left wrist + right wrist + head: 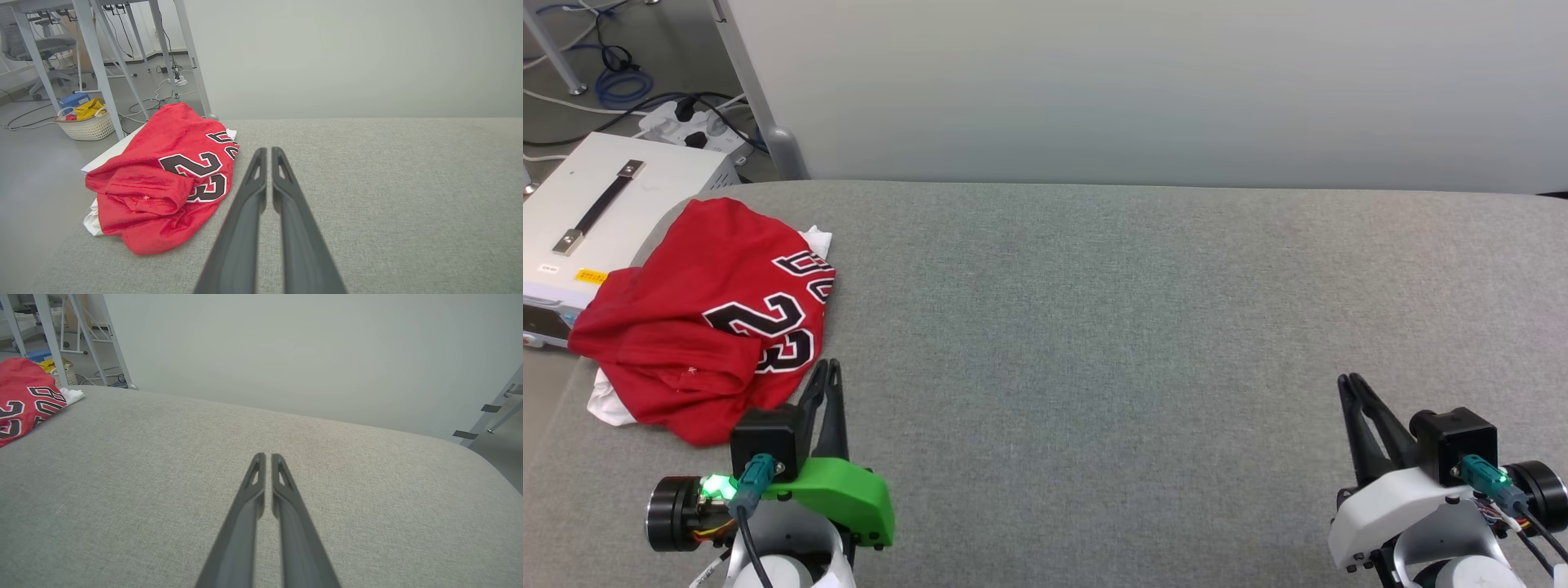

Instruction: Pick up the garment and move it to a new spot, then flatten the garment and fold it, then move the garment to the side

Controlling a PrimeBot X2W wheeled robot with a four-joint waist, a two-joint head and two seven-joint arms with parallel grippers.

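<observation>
Head view, left to right. At the far left a white case (600, 216) with a black strap handle stands on the floor beside the grey upholstered surface (1094, 327); behind it lie a power strip (686, 124) and loose cables.

The garment (707, 314) lies in a crumpled heap at the left end of the surface, its left side reaching the surface's edge next to the case. It is red, with a black, white-outlined "23" facing up and turned sideways, and part of a lettered word above it. White cloth shows at two places: the far right corner and the near left corner of the heap.

The left gripper (828, 365) is just beside the garment's near right edge, fingers pressed together with nothing between them. In the left wrist view a strip of bare grey fabric separates the fingers from the cloth – no contact.

The middle of the surface carries nothing; a pale wall panel (1143, 90) rises behind its far edge.

The right gripper (1349, 378) sits at the lower right, well apart from the garment, fingers likewise pressed together and holding nothing.

Left wrist view, background left: a white woven basket (86, 124) with yellow contents stands on the floor among grey table legs (98, 69).
</observation>
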